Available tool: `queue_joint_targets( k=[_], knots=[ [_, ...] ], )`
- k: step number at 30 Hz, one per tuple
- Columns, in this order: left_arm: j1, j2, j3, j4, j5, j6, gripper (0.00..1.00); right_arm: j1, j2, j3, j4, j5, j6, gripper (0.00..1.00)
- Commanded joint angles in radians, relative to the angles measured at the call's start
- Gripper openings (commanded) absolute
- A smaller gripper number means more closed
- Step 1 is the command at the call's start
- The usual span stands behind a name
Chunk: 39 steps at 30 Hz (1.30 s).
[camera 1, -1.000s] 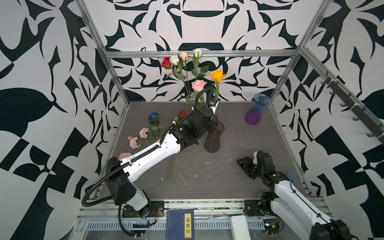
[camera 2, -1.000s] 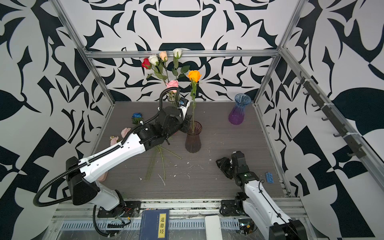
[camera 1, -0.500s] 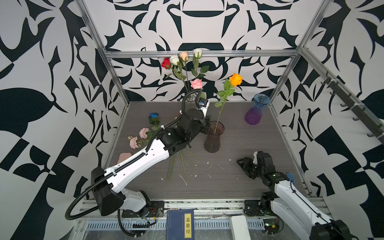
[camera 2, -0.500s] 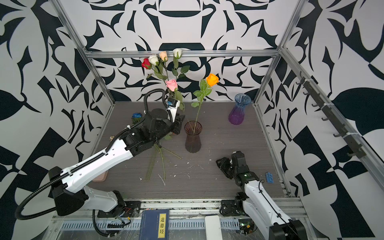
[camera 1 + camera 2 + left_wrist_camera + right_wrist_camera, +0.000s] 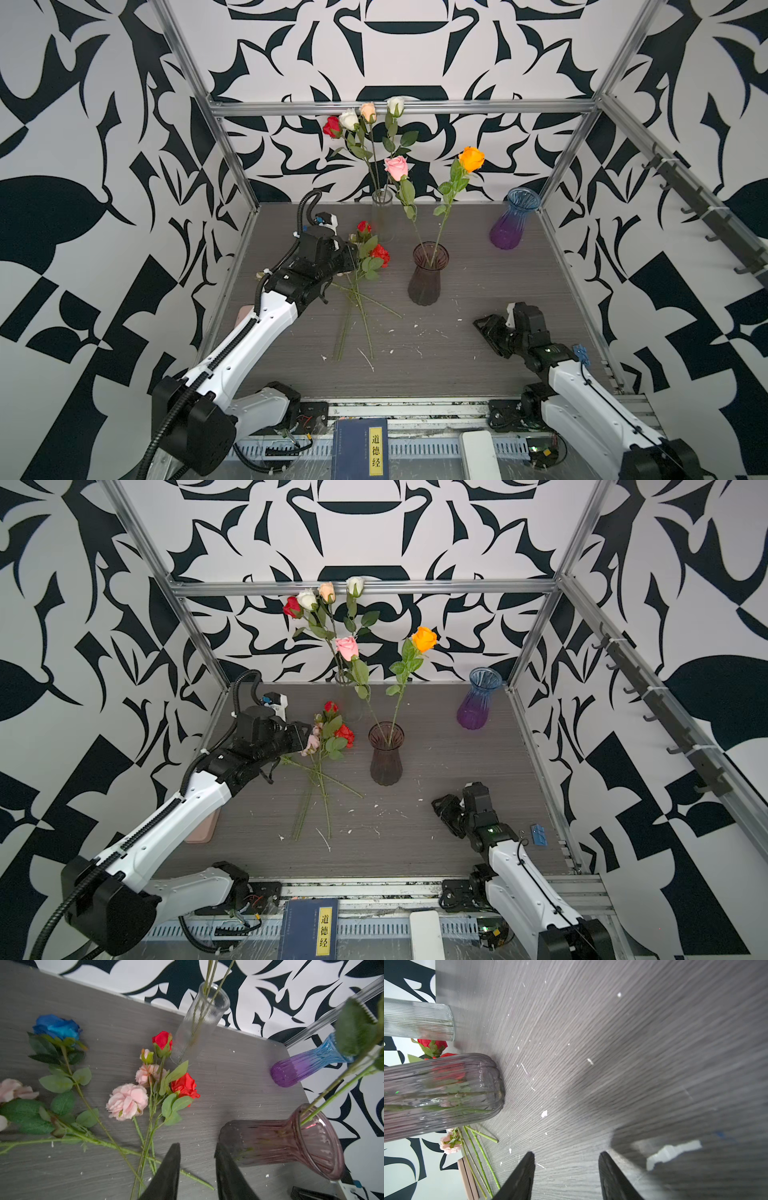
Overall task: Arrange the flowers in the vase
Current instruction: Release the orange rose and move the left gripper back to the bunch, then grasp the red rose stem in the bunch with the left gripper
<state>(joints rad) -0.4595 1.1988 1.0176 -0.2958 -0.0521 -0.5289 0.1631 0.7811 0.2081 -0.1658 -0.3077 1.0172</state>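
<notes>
Stage: mid-task by my read; two flowers are in, several not yet.
Dark vase [image 5: 428, 274]: upright mid-bench [image 5: 457, 365]. It holds pink rose [image 5: 395, 167] and orange rose [image 5: 471, 159]. The stems cross in the narrow neck and lean on the flared rim, so the heads splay apart.
Clear vase [image 5: 382, 216]: at the back, with four roses [image 5: 368, 112]. The narrow tube keeps their stems near upright.
Blue-purple vase [image 5: 513, 220]: back right, looks empty.
Loose flowers [image 5: 365, 257]: flat on the bench left of the dark vase, stems crossed. They include red rose [image 5: 184, 1086], frilly pink bloom [image 5: 126, 1101] and blue rose [image 5: 57, 1026].
Left jaws: spread, pinching nothing, over the loose stems; likely lining up the next pick.
Right jaws: spread, empty, low at front right, well apart from the flowers; looks parked clear.
Writing: book [image 5: 353, 449] at the front edge, yellow strip reads 道德经. Nothing else legible.
</notes>
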Motion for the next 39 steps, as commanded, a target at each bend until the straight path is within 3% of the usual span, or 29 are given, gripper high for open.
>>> queue_joint_targets(
  k=[1,14,21,39],
  knots=[
    [0.010,0.046,-0.032,0.005,0.107,-0.004,0.33,-0.005,0.004,0.000,0.020,-0.004,-0.015,0.53],
    [0.021,0.373,0.086,-0.083,0.079,0.135,0.28,-0.006,0.006,0.000,0.019,-0.004,-0.014,0.53],
    [0.031,0.439,0.070,-0.048,0.022,0.147,0.28,-0.005,0.018,0.002,0.025,-0.006,-0.016,0.53],
    [0.058,0.552,0.116,-0.045,0.002,0.159,0.28,-0.005,0.041,0.007,0.038,-0.009,-0.019,0.53]
  ],
)
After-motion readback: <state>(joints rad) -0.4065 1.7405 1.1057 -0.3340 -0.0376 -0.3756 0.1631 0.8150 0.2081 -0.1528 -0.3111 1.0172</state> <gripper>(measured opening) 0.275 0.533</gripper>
